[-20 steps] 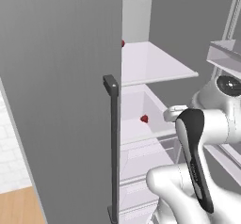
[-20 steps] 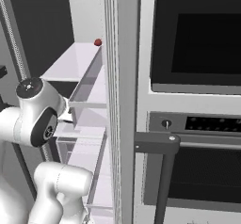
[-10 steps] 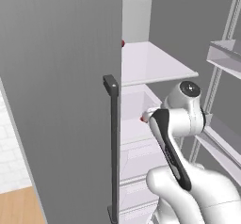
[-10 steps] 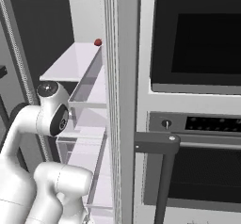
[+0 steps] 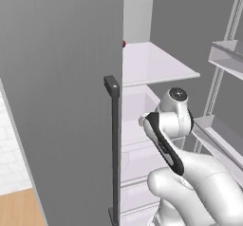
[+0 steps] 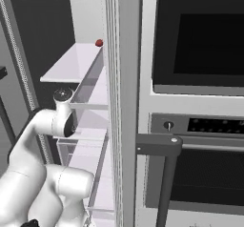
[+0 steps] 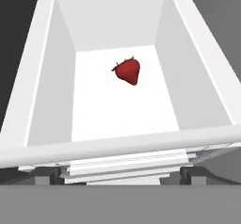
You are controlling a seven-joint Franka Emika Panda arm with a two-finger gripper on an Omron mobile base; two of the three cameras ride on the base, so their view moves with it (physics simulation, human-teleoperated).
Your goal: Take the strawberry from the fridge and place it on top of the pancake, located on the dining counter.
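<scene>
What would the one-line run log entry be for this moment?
phase: reach into fridge | gripper: open, empty, above drawer | strawberry: lying on drawer floor, not grasped

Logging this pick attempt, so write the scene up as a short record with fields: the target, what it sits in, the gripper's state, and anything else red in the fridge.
target: strawberry, lying alone on the white floor of a drawer
container: white drawer inside the fridge, open at the top
gripper: open, above the drawer, not touching the berry
fridge door: open
other red item: small red thing at the back of the upper shelf; too small to identify
beside the fridge: black-glass ovens
</scene>
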